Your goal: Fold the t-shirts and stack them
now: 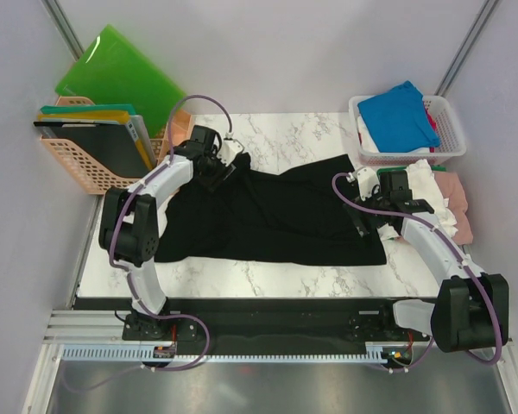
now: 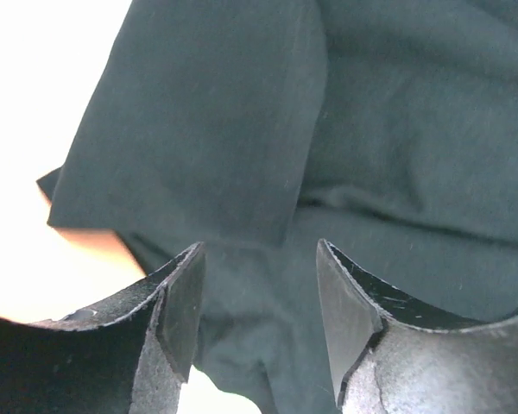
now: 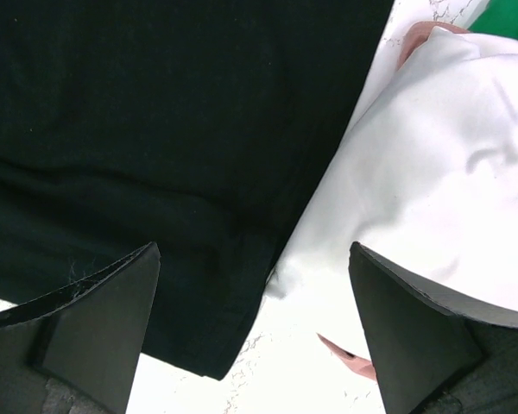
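A large black t-shirt (image 1: pixel 276 216) lies spread and rumpled across the marble table. My left gripper (image 1: pixel 217 175) hovers open over its far left part; the left wrist view shows dark cloth (image 2: pixel 268 155) with a sleeve fold between the jaws. My right gripper (image 1: pixel 369 226) is open over the shirt's right edge (image 3: pixel 155 155), beside a white t-shirt (image 3: pixel 449 172). White (image 1: pixel 421 181) and pink (image 1: pixel 456 200) shirts lie at the right. A bright blue shirt (image 1: pixel 399 114) tops the basket; a strip of green cloth (image 1: pixel 395 169) shows below it.
A white basket (image 1: pixel 453 121) stands at the far right. A peach basket (image 1: pixel 73 164) with folders stands at the far left, and a bright green plastic board (image 1: pixel 121 73) leans behind it. The table's front edge (image 1: pixel 242 297) runs just before the arm bases.
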`<move>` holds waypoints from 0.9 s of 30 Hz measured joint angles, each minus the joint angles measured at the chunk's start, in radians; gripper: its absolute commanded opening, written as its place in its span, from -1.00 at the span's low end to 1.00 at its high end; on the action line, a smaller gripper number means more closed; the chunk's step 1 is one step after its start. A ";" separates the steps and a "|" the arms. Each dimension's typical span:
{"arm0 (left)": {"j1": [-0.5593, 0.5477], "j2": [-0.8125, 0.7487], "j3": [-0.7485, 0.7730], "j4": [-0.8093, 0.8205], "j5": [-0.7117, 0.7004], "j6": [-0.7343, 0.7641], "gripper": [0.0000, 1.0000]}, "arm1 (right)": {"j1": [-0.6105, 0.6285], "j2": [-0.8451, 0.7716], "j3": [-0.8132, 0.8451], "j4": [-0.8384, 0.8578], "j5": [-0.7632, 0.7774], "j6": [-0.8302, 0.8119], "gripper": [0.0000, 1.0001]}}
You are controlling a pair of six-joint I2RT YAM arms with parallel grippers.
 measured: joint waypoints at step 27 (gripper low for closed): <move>-0.055 0.235 0.135 0.116 -0.215 -0.012 -0.95 | 0.000 0.045 0.000 -0.003 0.008 -0.008 0.96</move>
